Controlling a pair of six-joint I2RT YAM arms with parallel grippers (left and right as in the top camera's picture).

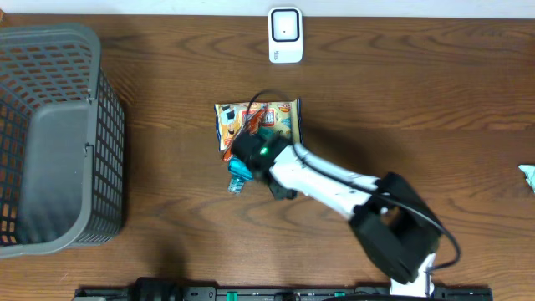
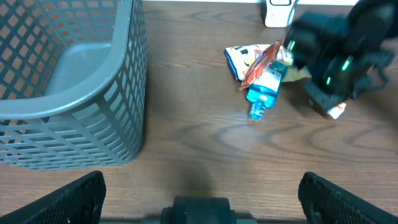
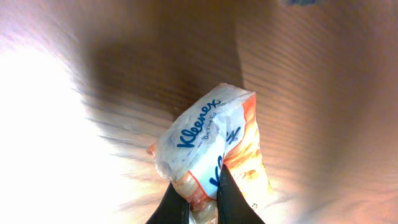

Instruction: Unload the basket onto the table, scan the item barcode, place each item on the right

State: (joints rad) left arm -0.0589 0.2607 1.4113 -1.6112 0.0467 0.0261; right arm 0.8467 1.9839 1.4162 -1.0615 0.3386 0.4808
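My right gripper (image 3: 200, 182) is shut on a white and orange Kleenex tissue pack (image 3: 205, 127), pinching its lower end, with the wooden table behind it. From overhead, the right gripper (image 1: 253, 153) sits over a small pile in the middle of the table. That pile holds a colourful snack bag (image 1: 284, 113) and a blue bottle (image 1: 239, 178). The white barcode scanner (image 1: 285, 35) stands at the far edge, well beyond the pile. My left gripper (image 2: 199, 199) is open and empty, high over bare table near the front.
A grey mesh basket (image 1: 109, 150) fills the table's left side, and its wall (image 2: 93, 130) is close on my left gripper's left. A small white-green item (image 1: 528, 176) lies at the right edge. The right arm (image 1: 334, 184) stretches diagonally from the front right.
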